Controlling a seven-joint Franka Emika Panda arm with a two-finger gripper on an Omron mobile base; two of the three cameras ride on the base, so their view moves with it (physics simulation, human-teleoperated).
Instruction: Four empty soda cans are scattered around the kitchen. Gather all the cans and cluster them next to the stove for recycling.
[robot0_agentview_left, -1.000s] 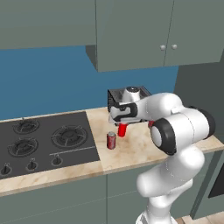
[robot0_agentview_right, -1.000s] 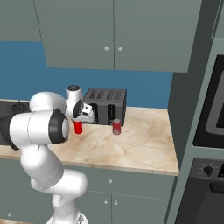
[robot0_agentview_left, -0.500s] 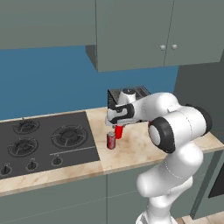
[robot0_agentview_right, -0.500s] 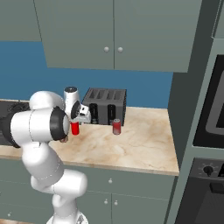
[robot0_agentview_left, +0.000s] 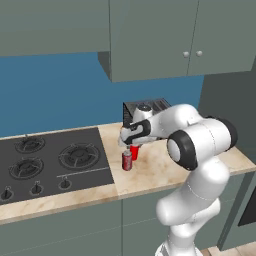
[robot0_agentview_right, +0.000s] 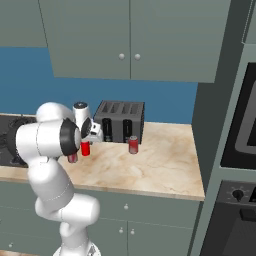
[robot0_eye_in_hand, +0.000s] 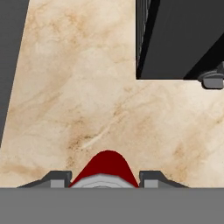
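While clamped in hand (robot0_eye_in_hand: 104, 178), soda can (robot0_eye_in_hand: 105, 168), above counter (robot0_eye_in_hand: 87, 109)

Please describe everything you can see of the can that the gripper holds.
The held can is a small red cylinder with a silvery metal top, upright. The gripper is shut on it, one finger on each side near the top. It hangs just over the beige marble counter, right of the stove and close beside a second can. Whether it touches the counter is unclear.

Both base views look forward and down from behind the arm, sharing the counter (robot0_agentview_left: 150, 172) and toaster (robot0_agentview_right: 120, 121). Hand view looks straight down, close to the counter.
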